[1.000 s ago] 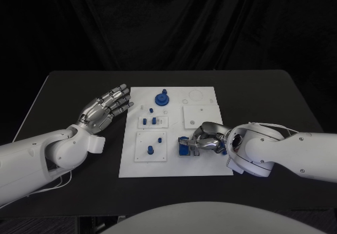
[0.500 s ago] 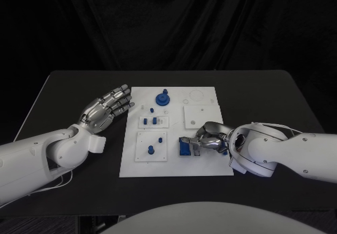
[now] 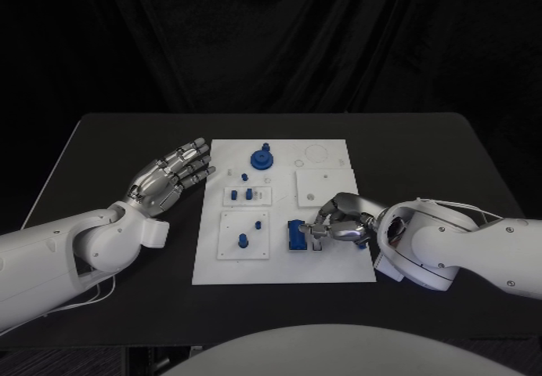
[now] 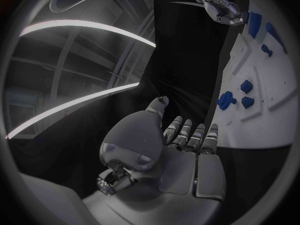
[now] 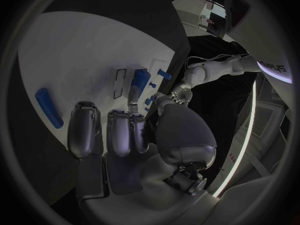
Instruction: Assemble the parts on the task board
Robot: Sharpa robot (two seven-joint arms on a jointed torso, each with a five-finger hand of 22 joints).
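The task board [image 3: 283, 262] lies in the middle of the black table [image 3: 440, 149], with wide bare tabletop beyond its far edge and off to the right side. The left hand [image 3: 169, 176] hovers over the table just beside the board's left edge, palm down, fingers spread and holding nothing; the left wrist view shows the same hand [image 4: 181, 150] flat and empty, the board's edge [image 4: 275, 115] close by its fingertips.

The right hand [image 3: 335, 225] sits over the board's near right part, fingers curled down beside a long blue part [image 3: 296, 234]. From the head view I cannot tell whether the fingers touch that part or merely sit against it. In the right wrist view the fingers [image 5: 119, 132] bend inward over the white surface, and a blue bar [image 5: 48, 107] lies apart from them, so a grip cannot be confirmed.

Further back on the board stands a round blue part with a knob [image 3: 261, 160]. A raised white panel holds small blue pieces [image 3: 240, 193], and the panel nearer the robot carries two more blue pegs [image 3: 248, 232]. A plain white square panel [image 3: 319, 186] lies to the right of them.
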